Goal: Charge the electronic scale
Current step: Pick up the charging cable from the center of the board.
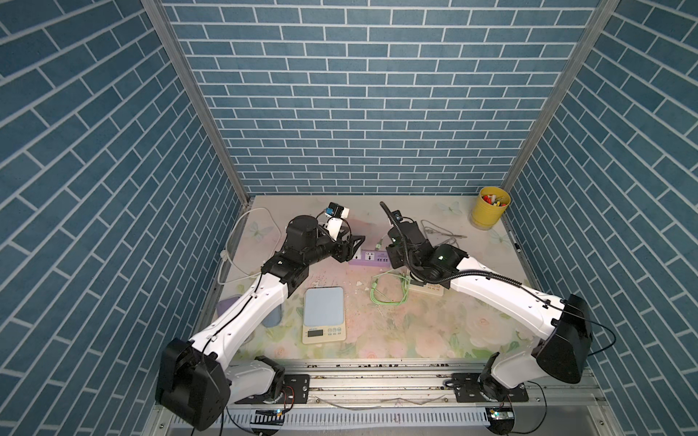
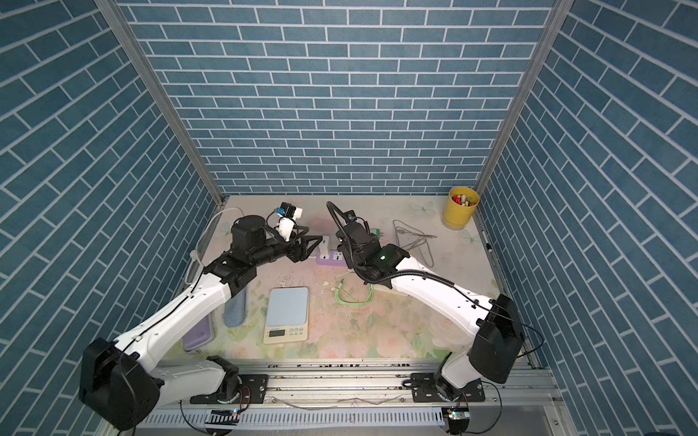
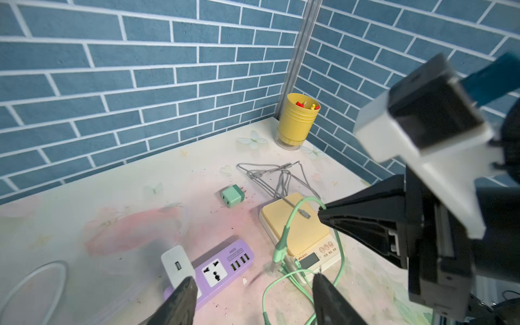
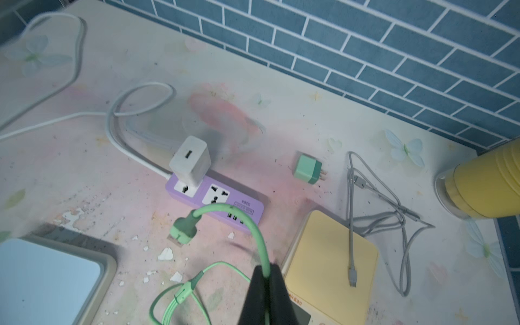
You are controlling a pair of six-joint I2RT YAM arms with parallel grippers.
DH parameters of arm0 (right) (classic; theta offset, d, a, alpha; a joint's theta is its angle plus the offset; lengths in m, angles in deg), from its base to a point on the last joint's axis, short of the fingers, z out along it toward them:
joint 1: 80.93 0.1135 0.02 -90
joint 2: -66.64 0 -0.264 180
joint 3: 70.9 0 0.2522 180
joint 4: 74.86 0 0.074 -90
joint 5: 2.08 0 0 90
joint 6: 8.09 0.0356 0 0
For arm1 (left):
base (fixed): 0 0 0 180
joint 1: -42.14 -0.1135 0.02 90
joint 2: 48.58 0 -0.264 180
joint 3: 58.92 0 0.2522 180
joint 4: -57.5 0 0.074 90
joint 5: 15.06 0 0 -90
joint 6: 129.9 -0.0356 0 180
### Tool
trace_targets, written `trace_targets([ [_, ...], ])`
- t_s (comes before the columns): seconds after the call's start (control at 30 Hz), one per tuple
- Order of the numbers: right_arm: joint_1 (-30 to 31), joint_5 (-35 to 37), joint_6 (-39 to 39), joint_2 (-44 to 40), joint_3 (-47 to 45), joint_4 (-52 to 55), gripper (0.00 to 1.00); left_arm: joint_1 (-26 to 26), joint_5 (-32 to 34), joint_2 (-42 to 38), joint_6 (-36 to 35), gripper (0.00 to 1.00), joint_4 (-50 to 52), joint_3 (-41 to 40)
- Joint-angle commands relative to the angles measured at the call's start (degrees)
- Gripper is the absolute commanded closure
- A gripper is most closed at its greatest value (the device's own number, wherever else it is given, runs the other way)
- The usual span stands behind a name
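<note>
Overhead, two robot arms reach toward the middle of a floral tabletop (image 1: 434, 332). In both top views the blue-topped scale (image 1: 324, 309) lies flat at the lower centre of the frame, with its display toward the lower edge and neither arm touching it. A second, yellow-topped scale (image 4: 329, 253) sits right of centre, mostly hidden from above by the right arm (image 1: 502, 298). Between the arms at mid-frame lies a purple power strip (image 1: 368, 258), with a white charger (image 4: 191, 160) standing plugged into its end socket. The left gripper (image 3: 253, 301) has its jaws spread wide and empty, well above the charger. The right gripper (image 4: 266, 271) is pinched closed on a green cable (image 4: 184, 228). The cable arcs up out of the fingers, so its USB plug hangs free over the table near the strip. The rest of it lies looped beside the yellow-topped scale. A loose green adapter (image 4: 308, 168) and a tangled grey cable (image 4: 374, 197) lie nearby, one grey end resting on the yellow-topped scale. A yellow cup (image 1: 490, 207) stands in the tabletop's upper right corner.
</note>
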Motion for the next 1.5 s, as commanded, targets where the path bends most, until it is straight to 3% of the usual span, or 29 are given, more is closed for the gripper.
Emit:
trace_targets([
  [0.0, -3.97, -8.98, -1.46, -3.29, -3.62, -9.28, 1.00, -0.58, -7.88, 1.90, -3.20, 0.28, -8.67, -2.01],
  [0.13, -7.82, -18.14, 0.28, -6.18, -7.49, -13.95, 1.00, -0.88, -14.54, 6.59, -0.29, 0.28, -18.04, -4.54],
  [0.23, -9.15, -22.30, 0.29, -7.29, -8.61, -14.87, 1.00, -0.88, -15.71, 8.99, -0.81, 0.31, -19.70, -4.09],
  [0.53, -10.31, -26.13, 2.70, -8.52, -10.02, -17.00, 1.00, -0.93, -17.94, 14.72, 1.50, 0.41, -22.83, -2.38],
  [0.87, -10.31, -28.59, 4.50, -9.62, -10.53, -17.82, 1.00, -0.91, -19.44, 14.24, 1.90, 0.73, -23.00, -2.29],
  [1.0, -10.33, -30.24, 4.34, -10.02, -11.01, -18.03, 1.00, -1.03, -20.32, 13.67, 0.38, 1.00, -19.32, -0.97],
  [1.07, -10.60, -32.05, 2.61, -10.13, -10.21, -16.02, 1.00, -1.49, -20.03, 12.66, -1.16, 1.00, -16.57, -0.58],
  [1.2, -13.57, -38.49, -2.18, -11.51, -6.42, -7.38, 0.75, -3.49, -20.46, 10.60, -4.90, 1.00, -8.78, 1.35],
  [1.33, -17.99, -48.03, -7.56, -12.61, -1.21, 0.60, 0.39, -3.93, -24.06, 11.09, -11.07, 1.00, 3.44, 6.65],
  [1.4, -18.35, -52.85, -13.38, -12.05, 2.00, 4.04, 0.30, -3.85, -26.95, 12.22, -14.17, 1.00, 9.76, 9.79],
  [1.47, -18.40, -56.67, -17.66, -10.86, 3.79, 4.97, 0.28, -3.86, -29.46, 13.33, -15.76, 1.00, 13.41, 11.98],
])
